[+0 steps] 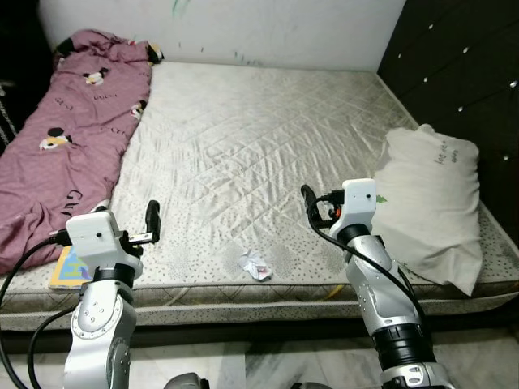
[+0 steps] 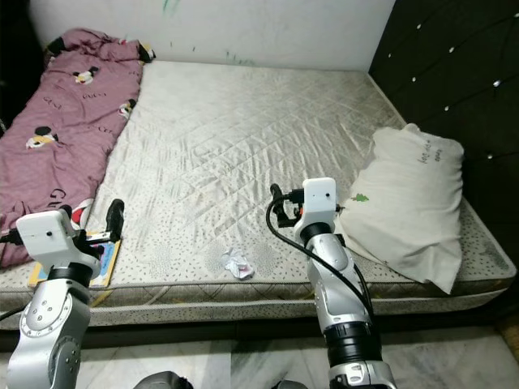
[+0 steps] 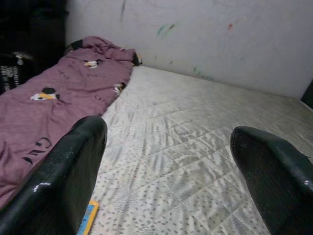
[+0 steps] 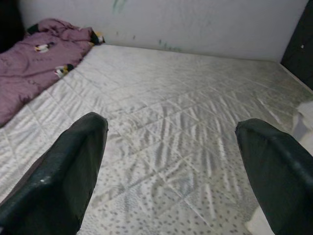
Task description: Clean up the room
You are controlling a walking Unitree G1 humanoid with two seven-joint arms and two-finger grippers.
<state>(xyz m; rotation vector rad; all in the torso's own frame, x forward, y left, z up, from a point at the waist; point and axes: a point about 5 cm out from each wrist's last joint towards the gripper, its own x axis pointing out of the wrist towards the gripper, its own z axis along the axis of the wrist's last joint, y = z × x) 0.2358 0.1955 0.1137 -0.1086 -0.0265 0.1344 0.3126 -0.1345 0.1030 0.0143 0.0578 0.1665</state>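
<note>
Silver arms reach forward over the near edge of the bed (image 1: 259, 154), each ending in a black two-fingered tool. The left tool (image 3: 168, 171) hovers above the near left part of the mattress, fingers spread wide, gripping nothing and touching nothing. The right tool (image 4: 171, 166) hangs over the near middle of the mattress, likewise released wide, with nothing between its fingers.

Between the two arms, close to the near edge, lies a small crumpled white scrap of paper (image 1: 256, 265) on the quilted grey mattress, apart from both tools. At the near left corner a yellow and blue book (image 2: 101, 253) lies flat, just beside the left arm. To the right, a white pillow (image 1: 428, 203) rests against the bed's right edge, near the right arm. Along the left side a purple blanket (image 1: 69, 138) printed with cartoon figures stretches to the far wall (image 1: 243, 28). Dark studded panelling (image 1: 462, 65) stands on the right.
</note>
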